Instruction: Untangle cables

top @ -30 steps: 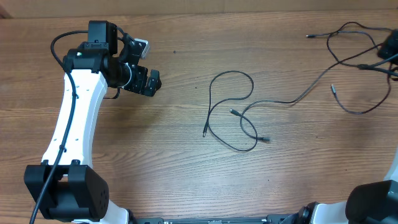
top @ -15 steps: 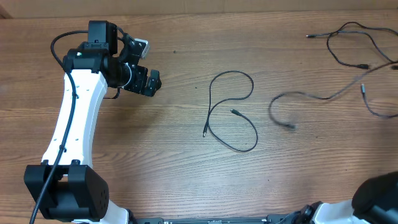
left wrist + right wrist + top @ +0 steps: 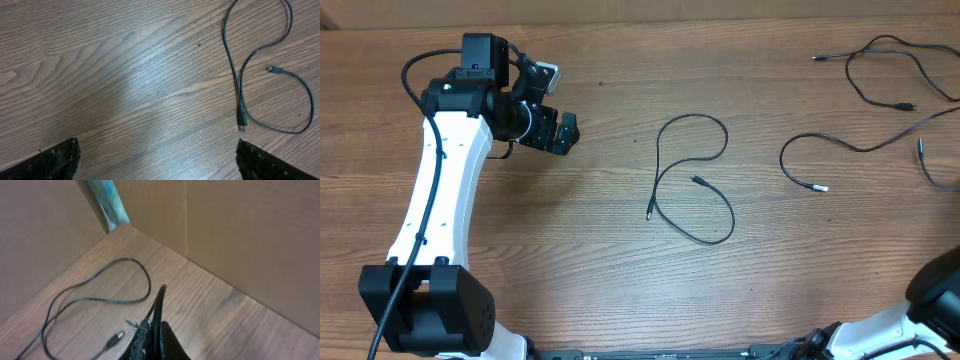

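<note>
One black cable (image 3: 692, 180) lies loose in a loop at the table's middle; it also shows in the left wrist view (image 3: 239, 75), its plug (image 3: 242, 127) close to the right finger. A second cable (image 3: 830, 142) curves from a plug (image 3: 820, 187) to the right edge. A third cable (image 3: 880, 60) lies at the far right. My left gripper (image 3: 560, 132) is open and empty, hovering left of the middle cable (image 3: 160, 172). My right gripper (image 3: 156, 335) is out of the overhead view and shut on a thin black cable (image 3: 159, 302). Another cable (image 3: 95, 297) lies on the table beyond it.
The right arm's base (image 3: 938, 295) fills the lower right corner. Brown cardboard walls (image 3: 240, 240) and a blue-green post (image 3: 110, 205) stand at the table's far corner in the right wrist view. The left arm (image 3: 435, 200) stretches along the left side.
The right-hand cable has been dragged right, off the middle cable, and now lies apart from it. The right gripper has left the overhead view. The left arm has not moved.
</note>
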`<state>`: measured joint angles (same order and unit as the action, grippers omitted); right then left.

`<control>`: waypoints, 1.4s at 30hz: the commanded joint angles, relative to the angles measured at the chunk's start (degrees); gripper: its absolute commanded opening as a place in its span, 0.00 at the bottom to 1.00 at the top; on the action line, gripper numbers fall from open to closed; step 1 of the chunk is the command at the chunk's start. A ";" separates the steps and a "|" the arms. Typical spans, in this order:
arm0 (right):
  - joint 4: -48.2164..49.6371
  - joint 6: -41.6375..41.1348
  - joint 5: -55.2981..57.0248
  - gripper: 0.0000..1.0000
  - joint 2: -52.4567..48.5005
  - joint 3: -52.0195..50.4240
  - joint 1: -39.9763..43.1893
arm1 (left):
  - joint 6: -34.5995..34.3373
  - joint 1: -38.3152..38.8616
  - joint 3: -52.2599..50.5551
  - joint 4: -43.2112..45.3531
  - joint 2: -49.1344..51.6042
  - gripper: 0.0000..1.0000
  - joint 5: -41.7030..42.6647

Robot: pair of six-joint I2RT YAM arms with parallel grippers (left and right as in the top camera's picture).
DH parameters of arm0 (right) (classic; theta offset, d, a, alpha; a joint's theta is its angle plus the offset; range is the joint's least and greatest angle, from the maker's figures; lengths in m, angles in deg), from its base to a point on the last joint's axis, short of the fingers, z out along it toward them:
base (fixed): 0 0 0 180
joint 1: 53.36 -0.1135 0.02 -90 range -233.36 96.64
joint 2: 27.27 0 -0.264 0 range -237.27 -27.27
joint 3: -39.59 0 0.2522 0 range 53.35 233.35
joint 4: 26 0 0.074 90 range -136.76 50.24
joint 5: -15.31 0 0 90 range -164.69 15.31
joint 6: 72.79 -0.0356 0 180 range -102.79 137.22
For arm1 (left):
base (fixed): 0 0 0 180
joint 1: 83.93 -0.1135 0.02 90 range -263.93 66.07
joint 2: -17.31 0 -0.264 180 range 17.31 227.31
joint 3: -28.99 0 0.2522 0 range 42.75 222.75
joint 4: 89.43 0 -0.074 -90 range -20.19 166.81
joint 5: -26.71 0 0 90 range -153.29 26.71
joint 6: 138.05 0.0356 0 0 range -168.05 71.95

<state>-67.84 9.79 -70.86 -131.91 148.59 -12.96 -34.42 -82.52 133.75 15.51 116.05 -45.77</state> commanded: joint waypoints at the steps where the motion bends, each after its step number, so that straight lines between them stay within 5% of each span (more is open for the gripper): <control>1: 2.78 -0.50 -0.04 0.04 -1.79 0.83 -0.09 | -0.37 0.11 0.22 0.07 -1.36 1.00 -0.11; 8: 4.02 -0.50 -0.02 0.04 -4.42 0.81 -0.09 | -0.37 0.11 0.22 0.07 -1.36 1.00 -0.11; 9: 3.98 -0.50 -0.04 0.12 -4.81 0.81 -0.09 | -0.37 0.11 0.22 0.04 -1.36 1.00 -0.11; 10: 3.72 -0.50 -0.04 0.29 -5.27 0.81 -0.09 | -0.37 0.11 0.22 0.07 -1.36 1.00 -0.11; 12: 2.73 -0.50 -0.04 0.84 -5.88 0.81 -0.09 | -0.37 0.11 0.22 0.07 -1.36 1.00 -0.11; 13: 2.25 -0.50 -0.04 1.00 -6.05 0.81 -0.09 | -0.37 0.11 0.22 0.07 -1.36 1.00 -0.11; 21: -1.44 -0.48 -0.57 1.00 -6.03 0.83 -0.22 | -0.37 0.11 0.22 0.04 -1.36 1.00 -0.11; 34: -6.84 -0.26 -32.92 1.00 -5.97 0.83 -0.66 | -0.37 0.11 0.22 0.07 -1.36 1.00 -0.11; 42: -11.06 4.17 -34.82 1.00 -5.97 0.83 -5.16 | -0.37 0.11 0.22 0.07 -1.36 1.00 -0.11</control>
<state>-78.13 10.89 -102.92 -137.83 148.59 -15.78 -34.42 -82.52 133.75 15.51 116.05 -45.77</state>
